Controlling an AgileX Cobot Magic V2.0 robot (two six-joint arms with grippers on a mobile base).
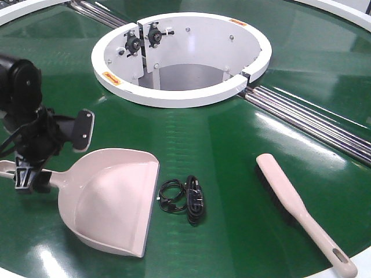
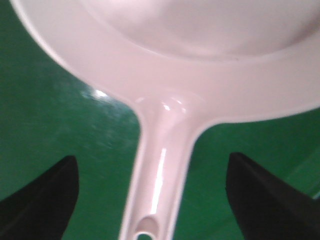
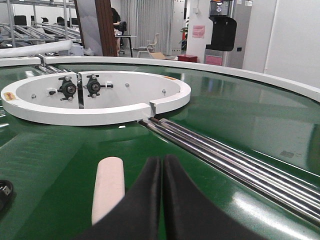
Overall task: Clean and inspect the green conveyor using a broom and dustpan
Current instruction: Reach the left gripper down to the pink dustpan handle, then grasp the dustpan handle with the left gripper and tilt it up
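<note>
The dustpan [image 1: 110,202] lies on the green conveyor [image 1: 232,150] surface front-left of the white ring [image 1: 174,97], the broom [image 1: 295,204] front-right of it. Left jaws spread wide either side of the dustpan handle, gripping nothing; right jaws pressed together, empty

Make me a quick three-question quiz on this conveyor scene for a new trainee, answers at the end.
1. What lies on the green conveyor between the dustpan and the broom? A) coiled black cable B) cloth C) cup
2. True or false: the left gripper has its jaws shut on the dustpan handle.
3. Which gripper's jaws are closed together?
Key: 1 A; 2 false, they stand open either side; 3 the right gripper.
</note>
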